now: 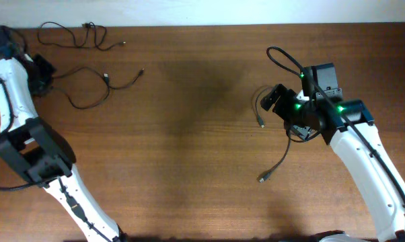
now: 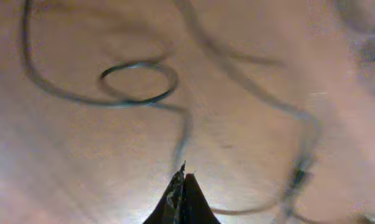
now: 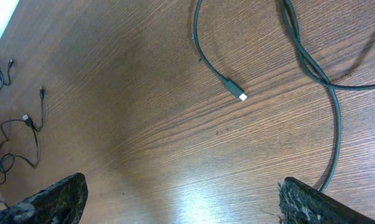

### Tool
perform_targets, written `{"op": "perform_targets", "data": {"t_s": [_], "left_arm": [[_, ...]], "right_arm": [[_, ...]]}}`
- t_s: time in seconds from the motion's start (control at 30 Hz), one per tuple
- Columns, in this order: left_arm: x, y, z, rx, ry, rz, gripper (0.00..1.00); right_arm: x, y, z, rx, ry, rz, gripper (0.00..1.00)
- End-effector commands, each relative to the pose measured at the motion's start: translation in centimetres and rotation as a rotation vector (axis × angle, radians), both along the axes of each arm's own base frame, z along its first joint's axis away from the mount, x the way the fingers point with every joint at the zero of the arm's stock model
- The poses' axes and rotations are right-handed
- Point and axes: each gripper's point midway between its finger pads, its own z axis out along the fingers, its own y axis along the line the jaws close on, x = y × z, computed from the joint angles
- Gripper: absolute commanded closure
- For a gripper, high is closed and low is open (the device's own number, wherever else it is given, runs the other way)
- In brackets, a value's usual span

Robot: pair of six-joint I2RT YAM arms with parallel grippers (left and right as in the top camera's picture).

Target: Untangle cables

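Three thin black cables lie on the wooden table. One cable (image 1: 75,37) is at the far left back edge. A second cable (image 1: 95,87) lies in front of it, and its middle runs to my left gripper (image 1: 41,75). In the blurred left wrist view the left gripper (image 2: 183,174) is shut, with a cable (image 2: 137,84) looping ahead and a strand leading to its tips. The third cable (image 1: 282,158) lies under my right gripper (image 1: 283,111). In the right wrist view the right gripper (image 3: 181,190) is open and empty above bare wood, and that cable's plug (image 3: 240,95) lies ahead of it.
The table's back edge meets a white wall (image 1: 202,10). A thicker black cord (image 1: 283,57) loops off the right arm itself. The two left cables also show small at the left of the right wrist view (image 3: 19,134).
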Motion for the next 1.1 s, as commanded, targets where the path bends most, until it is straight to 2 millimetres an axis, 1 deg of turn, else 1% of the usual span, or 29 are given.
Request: {"op": "perform_targets", "data": {"t_s": [0.0,0.03,0.07,0.13,0.17,0.23,0.27,0.33,0.4,0.47,0.5,0.53,0.6,0.63,0.67,0.77,0.83,0.87,0.9,0.97,1.0,1.03,1.07], "left_arm": [[-3.6,2.9,-3.0,0.187,0.178,0.107,1.00],[-3.8,3.2,-4.5,0.198,0.186,0.111,1.00],[-3.8,3.4,-5.5,0.207,0.182,0.090,1.00],[-3.2,4.1,-6.8,0.246,0.161,0.021,1.00],[-2.9,4.3,-7.0,0.263,0.149,-0.006,1.00],[-1.8,5.0,-6.9,0.311,0.118,-0.069,1.00],[-1.3,5.5,-6.6,0.329,0.092,-0.064,1.00],[-1.0,6.7,-6.1,0.351,0.059,-0.044,1.00],[-0.5,8.1,-5.4,0.400,0.030,-0.080,1.00],[0.4,8.4,-5.0,0.421,-0.003,-0.155,1.00],[0.9,8.6,-4.7,0.424,-0.037,-0.166,1.00],[1.7,9.4,-3.9,0.450,-0.085,-0.154,1.00],[2.3,10.6,-2.9,0.486,-0.134,-0.139,1.00],[2.6,10.5,-2.7,0.482,-0.156,-0.161,1.00],[2.8,10.5,-2.6,0.477,-0.172,-0.173,1.00],[2.0,12.3,-2.3,0.485,-0.185,-0.143,0.99],[2.2,12.3,-2.1,0.453,-0.233,-0.161,0.99],[2.3,12.8,-1.2,0.450,-0.262,-0.162,1.00],[2.3,13.7,0.4,0.464,-0.290,-0.152,1.00],[2.2,14.8,2.3,0.481,-0.311,-0.137,1.00],[2.1,14.7,2.3,0.467,-0.312,-0.143,0.99],[2.1,14.2,2.0,0.435,-0.320,-0.160,0.89],[2.1,13.3,1.5,0.390,-0.324,-0.183,0.71]], "right_arm": [[-0.1,0.3,0.3,0.013,-0.002,0.020,0.01],[-0.1,0.3,0.3,0.012,0.000,0.020,0.01],[-0.1,0.3,0.3,0.013,0.000,0.020,0.01],[-0.1,0.3,0.2,0.013,0.000,0.020,0.01],[-0.1,0.3,0.2,0.013,0.000,0.020,0.02],[-0.1,0.3,0.3,0.013,0.000,0.020,0.01],[-0.1,0.3,0.3,0.013,0.000,0.020,0.01],[-0.1,0.4,0.3,0.017,0.001,0.022,0.01],[-0.2,0.7,0.4,0.035,0.004,0.032,0.01],[-0.2,0.7,0.4,0.035,0.003,0.032,0.01],[-0.2,0.7,0.4,0.035,0.003,0.032,0.01],[-0.2,0.8,0.3,0.035,0.004,0.033,0.01],[-0.3,1.0,0.4,0.051,0.006,0.042,0.01],[-0.3,1.0,0.4,0.051,0.006,0.042,0.01],[-0.3,1.0,0.4,0.051,0.006,0.041,0.01],[-0.3,1.0,0.4,0.051,0.006,0.042,0.01],[-0.3,1.0,0.4,0.051,0.006,0.042,0.01],[-0.3,1.0,0.4,0.051,0.007,0.042,0.01],[-0.4,1.0,0.4,0.051,0.008,0.042,0.01],[-0.3,1.1,0.5,0.051,0.003,0.042,0.01],[-0.2,1.1,0.5,0.052,-0.001,0.042,0.01],[-0.1,1.1,0.5,0.052,-0.002,0.042,0.01],[-0.1,1.1,0.6,0.053,-0.005,0.042,0.01]]}}
